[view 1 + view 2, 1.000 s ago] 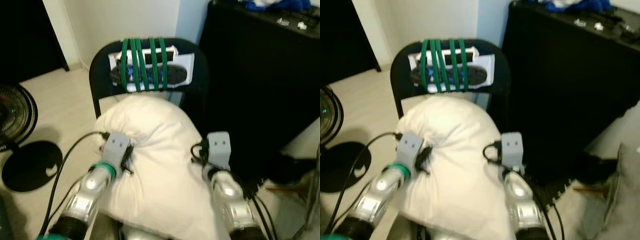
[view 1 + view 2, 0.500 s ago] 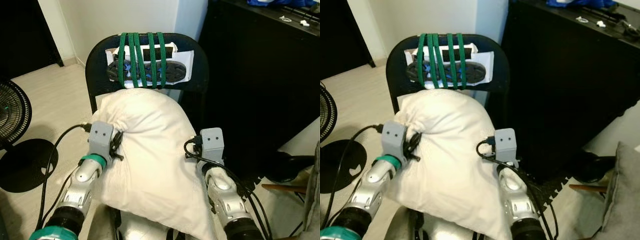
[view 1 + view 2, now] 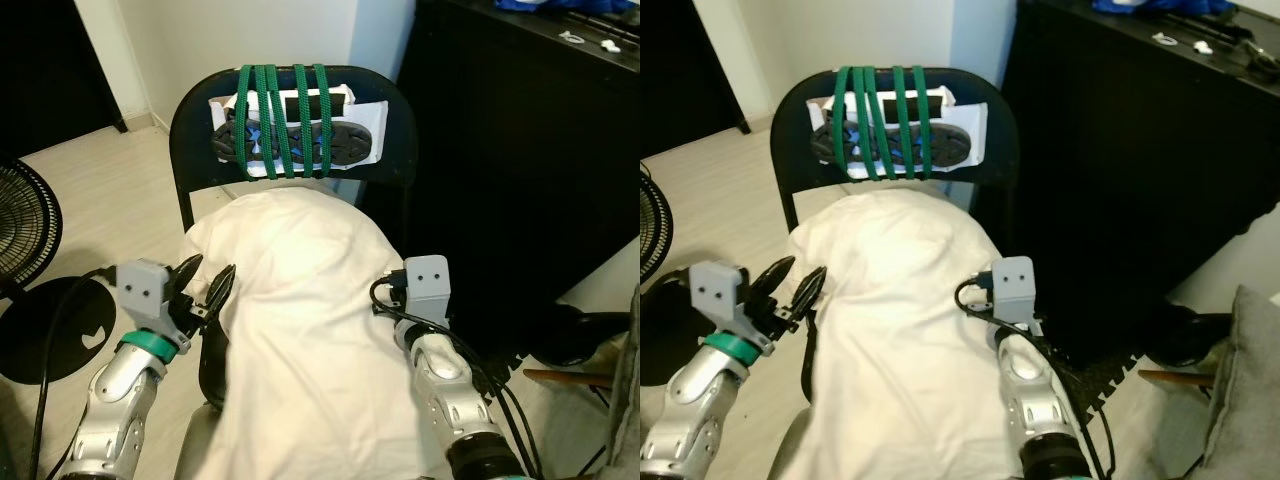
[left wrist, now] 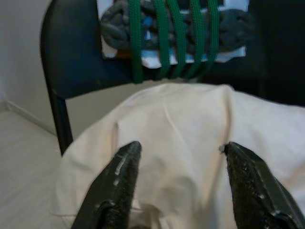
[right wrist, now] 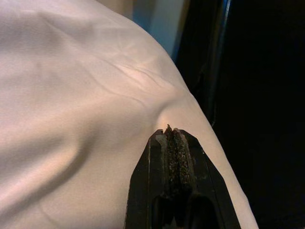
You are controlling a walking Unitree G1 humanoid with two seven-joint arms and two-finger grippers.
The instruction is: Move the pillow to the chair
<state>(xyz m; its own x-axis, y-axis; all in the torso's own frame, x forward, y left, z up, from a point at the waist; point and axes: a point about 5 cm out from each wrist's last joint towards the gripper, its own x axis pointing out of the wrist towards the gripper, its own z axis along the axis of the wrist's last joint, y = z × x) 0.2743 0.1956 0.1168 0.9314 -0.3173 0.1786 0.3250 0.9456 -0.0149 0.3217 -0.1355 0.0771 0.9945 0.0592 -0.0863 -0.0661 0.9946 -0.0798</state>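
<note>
So the left gripper [image 3: 205, 285] has let go of the white pillow [image 3: 310, 330] — a second ago its fingers were dug into the pillow's left edge, now they're spread apart and pulled out to the left, clear of the fabric. The pillow itself has dropped and flattened out; it was bunched up high between the arms, now it lies lower against the black chair [image 3: 196, 130] back, more backrest showing.
</note>
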